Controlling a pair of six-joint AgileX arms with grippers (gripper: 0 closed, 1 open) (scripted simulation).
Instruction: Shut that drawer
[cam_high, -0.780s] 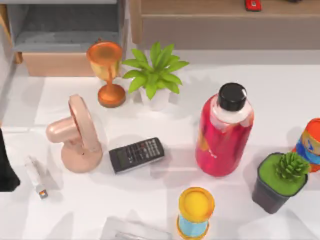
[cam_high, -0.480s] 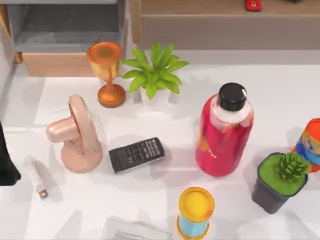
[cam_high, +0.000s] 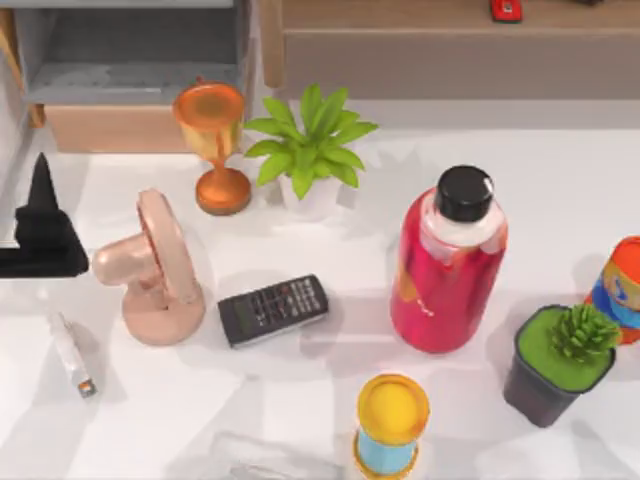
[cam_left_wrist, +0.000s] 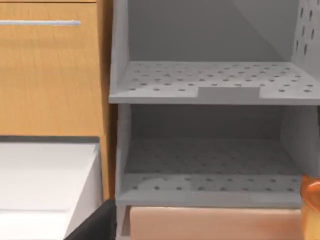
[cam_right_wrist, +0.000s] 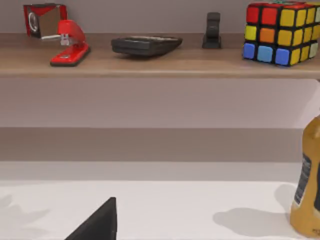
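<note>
The drawer (cam_high: 112, 128) has a light wood front and stands pulled out under the grey perforated shelf unit (cam_high: 130, 50) at the table's back left. The left wrist view looks straight at that unit, with the drawer's top edge (cam_left_wrist: 215, 222) low in the picture. My left gripper (cam_high: 41, 200) hangs over the table's left edge, pointing toward the drawer and a short way in front of it, touching nothing. A black part of my right gripper (cam_right_wrist: 97, 225) shows above bare white table, facing a wooden wall shelf.
An orange goblet (cam_high: 212, 140) stands right in front of the drawer, with a leafy plant (cam_high: 310, 150) beside it. A pink fan (cam_high: 150, 270), calculator (cam_high: 272, 308), white marker (cam_high: 72, 355), red bottle (cam_high: 450, 265) and potted succulent (cam_high: 560, 360) crowd the table.
My left gripper has moved from the lower left edge up toward the drawer and turned to point at it. Nothing on the table has moved.
</note>
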